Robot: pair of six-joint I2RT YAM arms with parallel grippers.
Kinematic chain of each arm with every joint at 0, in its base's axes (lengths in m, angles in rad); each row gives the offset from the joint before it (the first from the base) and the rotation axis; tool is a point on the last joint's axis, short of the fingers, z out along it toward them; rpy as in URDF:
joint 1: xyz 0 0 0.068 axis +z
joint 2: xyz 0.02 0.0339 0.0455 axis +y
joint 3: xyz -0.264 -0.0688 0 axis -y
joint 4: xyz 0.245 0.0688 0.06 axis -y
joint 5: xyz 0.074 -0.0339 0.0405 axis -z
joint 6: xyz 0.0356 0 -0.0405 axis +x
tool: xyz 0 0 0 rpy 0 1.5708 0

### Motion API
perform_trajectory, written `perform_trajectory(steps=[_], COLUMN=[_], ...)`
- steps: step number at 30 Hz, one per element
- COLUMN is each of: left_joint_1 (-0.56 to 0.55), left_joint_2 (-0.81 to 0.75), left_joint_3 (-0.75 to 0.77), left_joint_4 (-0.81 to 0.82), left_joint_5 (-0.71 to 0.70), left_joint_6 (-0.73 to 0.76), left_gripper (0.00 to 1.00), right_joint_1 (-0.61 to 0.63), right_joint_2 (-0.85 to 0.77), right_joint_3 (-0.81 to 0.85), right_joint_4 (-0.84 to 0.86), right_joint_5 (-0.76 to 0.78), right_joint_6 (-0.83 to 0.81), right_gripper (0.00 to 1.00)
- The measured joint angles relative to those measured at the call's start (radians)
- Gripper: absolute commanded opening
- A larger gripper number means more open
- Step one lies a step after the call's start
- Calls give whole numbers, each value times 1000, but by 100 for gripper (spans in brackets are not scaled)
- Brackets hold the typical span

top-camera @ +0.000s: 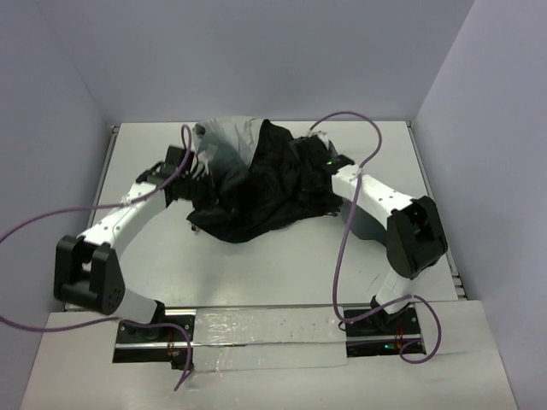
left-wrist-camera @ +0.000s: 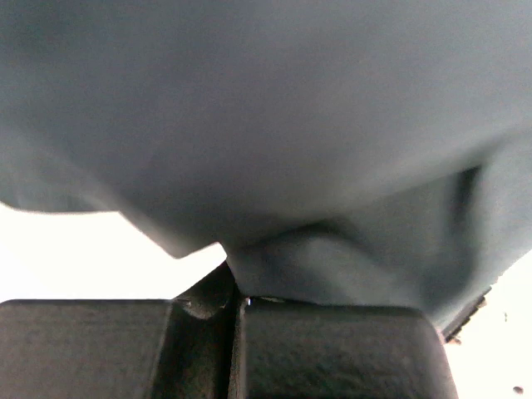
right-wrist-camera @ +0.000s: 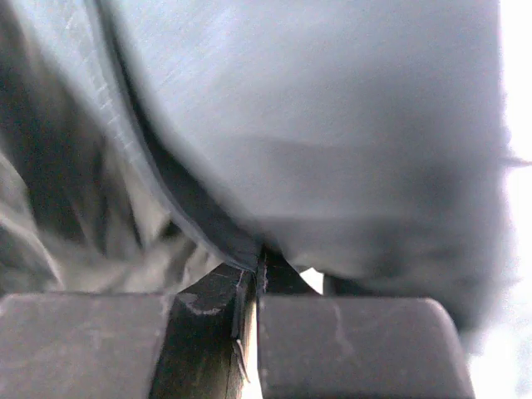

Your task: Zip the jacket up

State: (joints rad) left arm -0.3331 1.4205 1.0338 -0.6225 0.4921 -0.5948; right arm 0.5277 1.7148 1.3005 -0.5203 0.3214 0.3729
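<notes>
The left gripper (left-wrist-camera: pixel 237 306) and the right gripper (right-wrist-camera: pixel 258 283) are both pinched tight on the jacket (top-camera: pixel 256 184), and a hard pull could make the bunched cloth slip out.

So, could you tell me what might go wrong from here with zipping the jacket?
1. The jacket lies in a crumpled heap, so pulling may tangle it rather than spread it flat.
2. The right jaws pinch only a thin fabric edge, which could slip out.
3. The purple cable looping by the heap's right side might snag.
</notes>
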Motion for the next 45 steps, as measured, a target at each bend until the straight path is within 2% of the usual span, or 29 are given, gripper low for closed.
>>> perform_trajectory(steps=[4, 9, 11, 14, 17, 19, 23, 26, 28, 31, 33, 35, 39, 45], left_joint_1=[33, 108, 140, 171, 155, 109, -27, -94, -109, -108, -107, -107, -107, -111], left_joint_2=[220, 621, 669, 533, 311, 223, 205, 227, 234, 230, 223, 217, 216, 216], left_joint_3=[383, 1147, 1293, 1148, 793, 607, 294, 84, 27, 18, 20, 20, 20, 20], left_joint_4=[0, -55, -45, 23, 87, 91, 120, 132, 129, 154, 171, 180, 196, 218], left_joint_5=[-16, -6, 12, 54, 83, 92, 88, 106, 110, 106, 98, 90, 83, 70], left_joint_6=[-5, -15, -33, -62, -60, -51, -25, -29, -31, -30, -28, -27, -29, -30], left_gripper=[0, 0, 0, 0, 0, 0, 0, 0, 0, 0, 0, 0, 0, 0], right_joint_1=[-142, -351, -385, -381, -352, -325, -253, -204, -189, -186, -186, -186, -182, -105], right_joint_2=[-13, -7, -30, -126, -254, -301, -270, -211, -207, -219, -244, -280, -346, -370], right_joint_3=[164, 586, 680, 627, 374, 194, -137, -301, -359, -371, -372, -375, -382, -383], right_joint_4=[-42, -62, -34, 16, 104, 157, 216, 210, 200, 193, 187, 180, 168, 114], right_joint_5=[-124, -287, -334, -422, -540, -614, -729, -784, -790, -735, -676, -625, -538, -358], right_joint_6=[1, 11, 16, 26, 36, 39, 48, 62, 76, 80, 80, 79, 85, 101], right_gripper=[0, 0, 0, 0, 0, 0, 0, 0, 2, 21, 26, 41, 49, 54])
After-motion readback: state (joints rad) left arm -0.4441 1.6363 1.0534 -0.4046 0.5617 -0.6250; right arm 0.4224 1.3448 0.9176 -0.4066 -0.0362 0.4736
